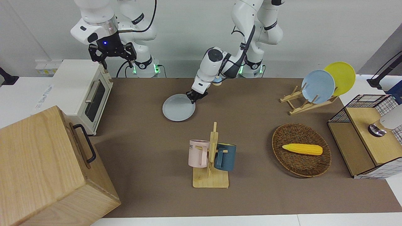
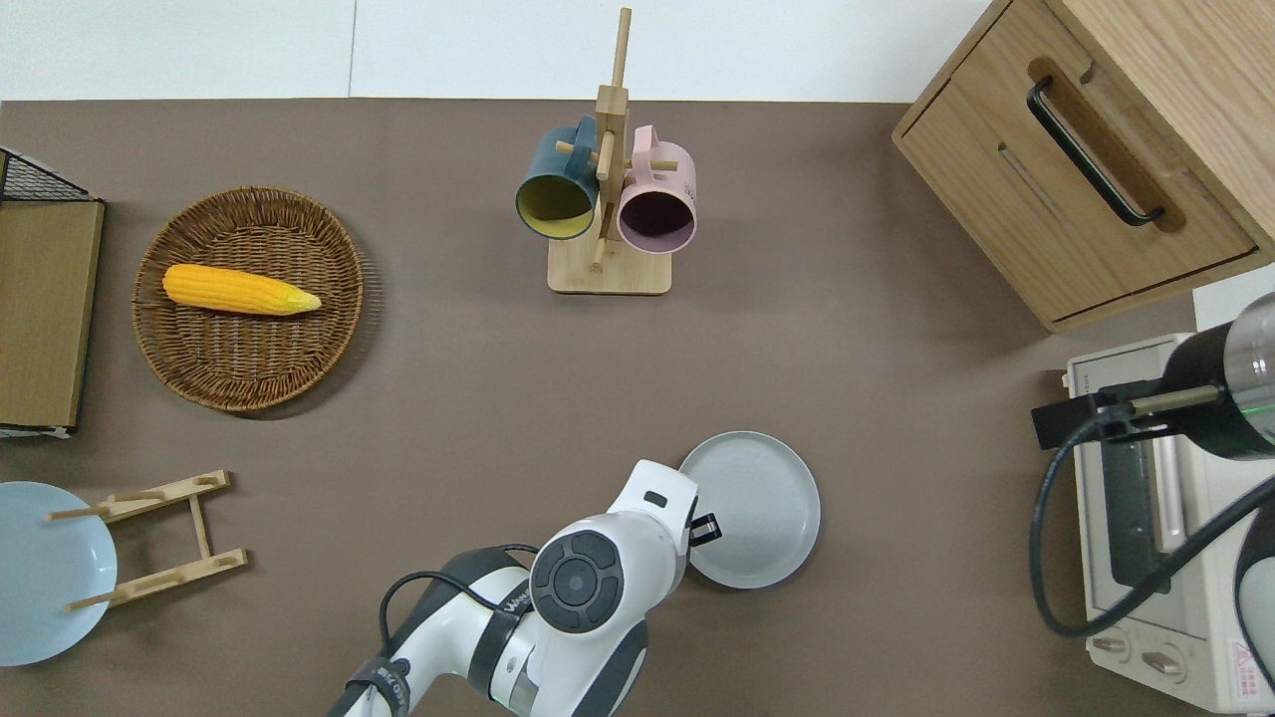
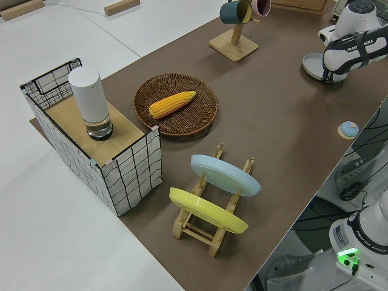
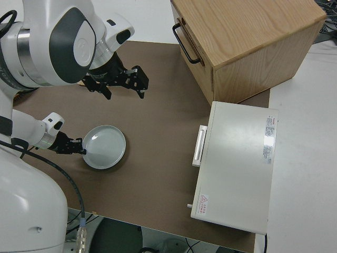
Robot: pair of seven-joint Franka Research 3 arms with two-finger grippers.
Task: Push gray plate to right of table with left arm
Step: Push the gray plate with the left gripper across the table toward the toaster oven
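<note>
The gray plate point(image 1: 177, 108) point(image 2: 762, 508) point(image 4: 108, 145) point(image 3: 312, 65) lies flat on the brown table point(image 1: 251, 131), near the robots and about midway along it. My left gripper point(image 1: 194, 98) point(image 2: 703, 528) point(image 4: 80, 149) is down at table height, shut with nothing held. Its tips touch the plate's rim on the side toward the left arm's end of the table. My right gripper point(image 1: 116, 61) point(image 4: 125, 94) is open, and that arm is parked.
A mug rack point(image 1: 211, 157) with a pink and a dark blue mug stands farther from the robots than the plate. A toaster oven point(image 1: 84, 94) and wooden cabinet point(image 1: 44, 166) fill the right arm's end. A corn basket point(image 1: 301, 150), dish rack point(image 1: 309, 100) and wire shelf point(image 1: 367, 138) occupy the left arm's end.
</note>
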